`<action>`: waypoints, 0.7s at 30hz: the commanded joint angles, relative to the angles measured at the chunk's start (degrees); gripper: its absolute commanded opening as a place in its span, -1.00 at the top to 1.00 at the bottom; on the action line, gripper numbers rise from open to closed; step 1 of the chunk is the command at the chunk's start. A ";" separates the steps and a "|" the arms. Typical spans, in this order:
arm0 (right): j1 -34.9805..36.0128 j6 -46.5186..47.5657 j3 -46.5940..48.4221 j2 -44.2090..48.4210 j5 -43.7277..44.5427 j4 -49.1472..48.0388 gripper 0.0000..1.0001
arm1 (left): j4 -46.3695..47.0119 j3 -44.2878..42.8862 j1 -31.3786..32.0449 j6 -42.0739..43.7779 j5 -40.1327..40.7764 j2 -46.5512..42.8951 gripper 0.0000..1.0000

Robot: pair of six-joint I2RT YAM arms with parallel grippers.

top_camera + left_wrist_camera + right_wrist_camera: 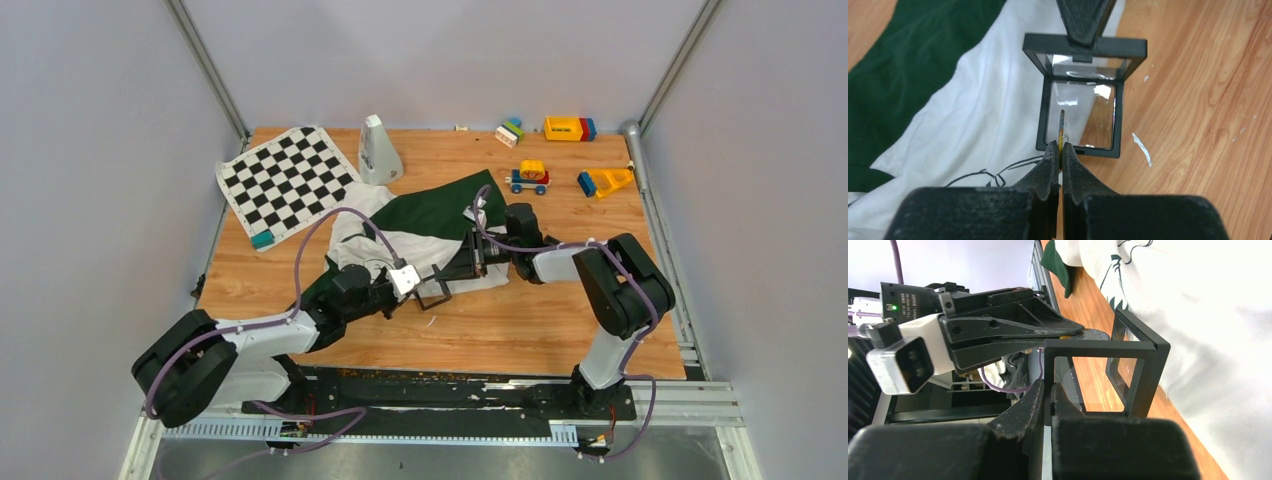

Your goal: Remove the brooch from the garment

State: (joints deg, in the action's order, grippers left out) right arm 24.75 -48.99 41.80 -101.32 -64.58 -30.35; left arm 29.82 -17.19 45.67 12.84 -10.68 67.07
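Closest in the left wrist view, the left gripper [1060, 153] has its two black fingers pressed together on the brooch [1061, 129], a thin yellowish-gold pin piece seen edge-on that sticks out forward from the tips. The brooch is clear of the garment [998, 105], whose white body and dark green sleeve spread to the left of the fingers, with a bit of the black line drawing just beside them. Directly ahead of the tips lies a black square case [1098, 151] with a clear window, its left side over the white cloth and its right side over the wooden table [1198, 125]. Whether the pin touches the window cannot be told. The case's hinged lid stands raised, and the right gripper [1048, 388] is clamped on that lid's frame edge, facing the left gripper across the case. A small white scrap [1142, 149] lies on the wood to the right of the case.
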 commanded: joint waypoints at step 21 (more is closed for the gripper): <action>-1.32 -4.45 -1.76 -4.80 -3.96 -11.22 1.00 | 4.83 -6.51 1.41 1.98 2.26 10.89 0.88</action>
State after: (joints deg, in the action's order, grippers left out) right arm 23.53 -52.07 40.12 -104.95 -66.39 -36.14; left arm 32.58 -20.58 46.19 13.85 -8.97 76.03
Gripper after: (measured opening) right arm 0.041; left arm 0.057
